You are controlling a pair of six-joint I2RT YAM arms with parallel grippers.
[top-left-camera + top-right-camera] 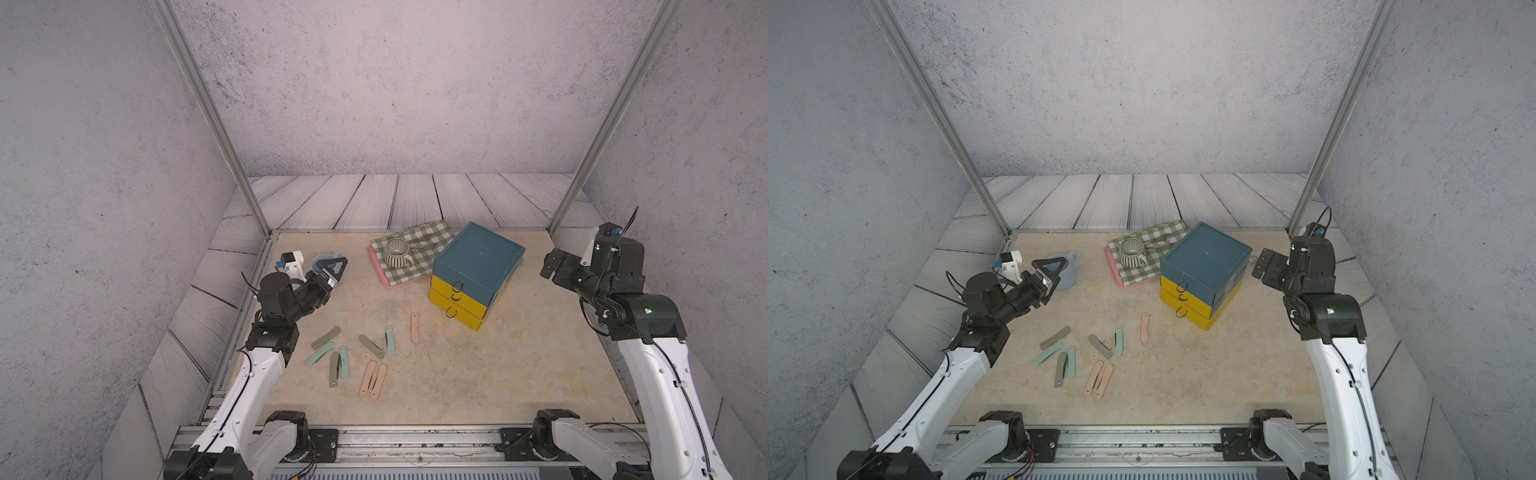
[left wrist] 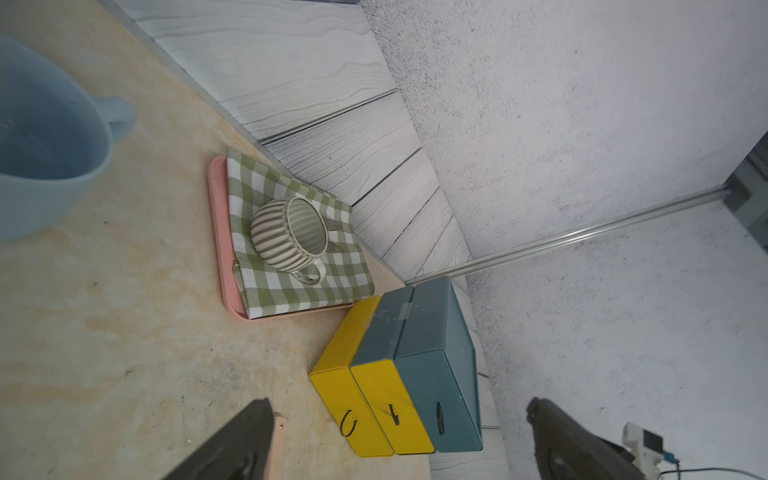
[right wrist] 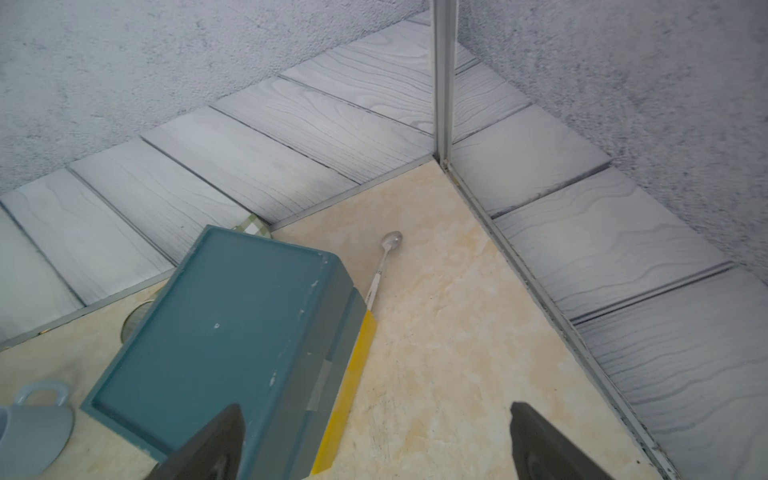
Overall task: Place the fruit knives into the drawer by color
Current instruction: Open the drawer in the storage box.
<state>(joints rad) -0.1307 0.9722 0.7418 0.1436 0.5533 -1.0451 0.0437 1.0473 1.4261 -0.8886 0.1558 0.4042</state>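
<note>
The fruit knives lie loose on the beige table in front of the drawer: three olive-grey point(image 1: 326, 337), three mint-green point(image 1: 390, 341) and three peach-pink point(image 1: 367, 377), one peach one point(image 1: 414, 327) apart, nearest the chest. The drawer point(image 1: 478, 266) point(image 1: 1204, 262) is a teal-topped chest with two yellow lower drawers, all closed. My left gripper point(image 1: 336, 266) point(image 2: 399, 403) hovers open at the left, facing the chest's front point(image 2: 415, 374), nothing between its fingers. My right gripper point(image 1: 552, 264) point(image 3: 376, 405) hangs open to the right of the chest point(image 3: 232, 332), empty.
A light blue cup point(image 1: 1065, 270) stands just behind my left gripper. A pink tray point(image 1: 386, 278) with a green checked cloth and a striped mug point(image 1: 397, 252) sits left of the chest. A spoon point(image 3: 384, 262) lies behind the chest. Metal posts mark the back corners.
</note>
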